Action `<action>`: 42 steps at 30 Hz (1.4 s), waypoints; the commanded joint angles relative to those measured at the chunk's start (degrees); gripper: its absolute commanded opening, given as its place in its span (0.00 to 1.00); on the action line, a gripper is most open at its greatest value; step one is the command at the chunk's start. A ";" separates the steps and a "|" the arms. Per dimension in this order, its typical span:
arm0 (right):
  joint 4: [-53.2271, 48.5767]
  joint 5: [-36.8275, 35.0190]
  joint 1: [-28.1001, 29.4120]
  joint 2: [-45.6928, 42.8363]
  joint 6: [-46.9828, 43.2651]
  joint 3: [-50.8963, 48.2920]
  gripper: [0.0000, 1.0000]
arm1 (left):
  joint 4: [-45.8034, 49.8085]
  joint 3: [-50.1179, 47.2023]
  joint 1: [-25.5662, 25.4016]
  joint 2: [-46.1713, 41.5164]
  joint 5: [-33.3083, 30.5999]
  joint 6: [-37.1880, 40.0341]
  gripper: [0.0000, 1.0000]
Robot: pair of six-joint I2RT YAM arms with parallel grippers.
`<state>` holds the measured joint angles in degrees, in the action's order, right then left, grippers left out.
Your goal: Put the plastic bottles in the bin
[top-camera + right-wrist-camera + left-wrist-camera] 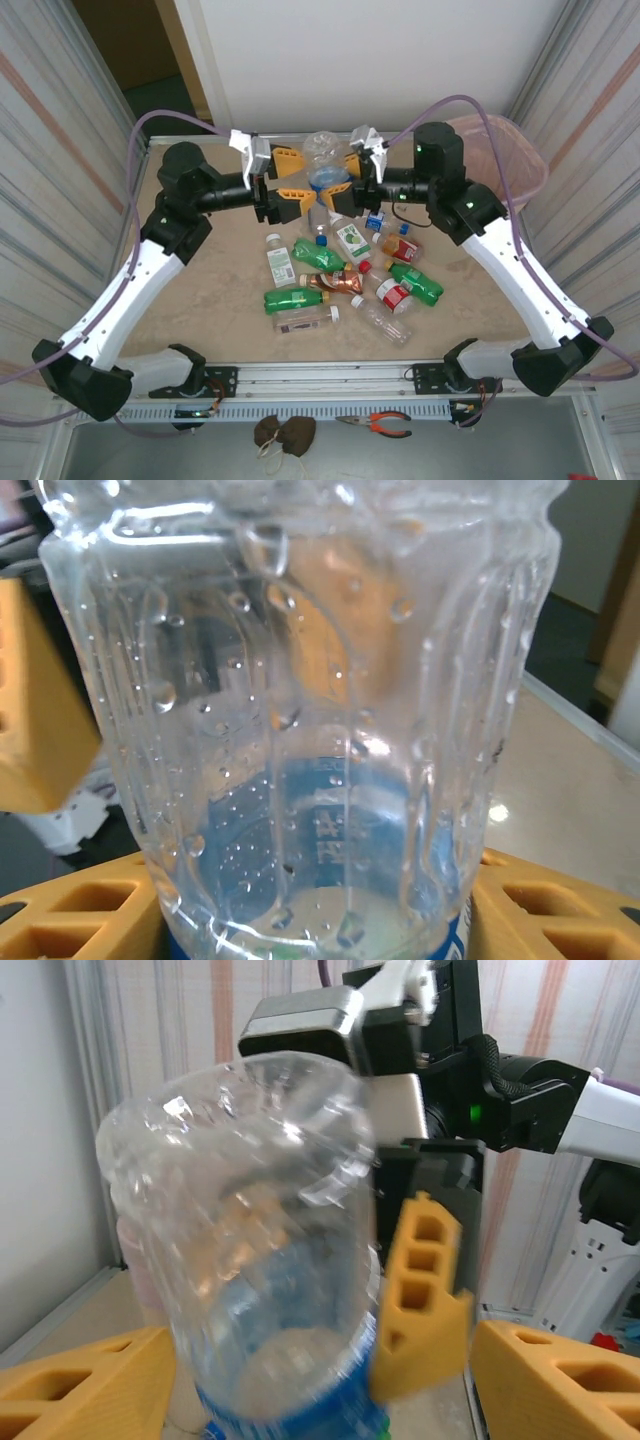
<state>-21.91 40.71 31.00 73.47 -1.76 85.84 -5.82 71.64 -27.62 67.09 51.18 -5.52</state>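
At the far middle of the table [225,275], between my two wrists, I am handing a clear, blue-labelled bottle [323,158] from one claw to the other. My left claw [298,176] is standing apart, with one of its fingers [555,1380] sitting clear of the plastic. My right claw [345,176] is clamping on that same bottle, a pad pressing each flank as far as I can judge. The bin [512,145] is waiting at the far right corner, just behind my right arm, so I am reading this as the handover before the drop. Next I am expecting my left claw to back straight out leftward, where bare table is lying open, without dragging the bottle askew. Then my right arm is needing to swing right and rearward over the bin's rim before letting go. The side wall [590,150] is crowding close beyond the bin, so that swing is wanting care. The other bottles [345,272] are lying heaped just nearward of both claws, so I am favouring a high carry.
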 commanded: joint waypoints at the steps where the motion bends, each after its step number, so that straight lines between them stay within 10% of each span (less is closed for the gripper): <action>1: 1.17 -4.22 -4.73 -2.74 6.04 1.30 0.53 | -1.47 -2.00 0.78 -3.14 -3.77 1.11 0.78; 13: 0.78 -21.27 -24.34 -2.45 36.17 -1.18 0.43 | -1.06 -4.22 0.99 -4.06 -6.41 0.71 0.78; 24: -13.19 -42.12 -31.00 3.07 63.27 0.34 0.43 | -0.42 -6.59 1.15 -5.48 -7.76 1.30 0.77; 42: -19.07 -42.56 -33.89 22.04 74.09 5.13 0.43 | -0.16 -9.03 1.56 -6.04 -11.30 0.87 0.77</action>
<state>-40.01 -1.65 -2.59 93.62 70.08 89.14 -5.58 63.72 -26.57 62.85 41.21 -5.13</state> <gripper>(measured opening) 0.540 0.773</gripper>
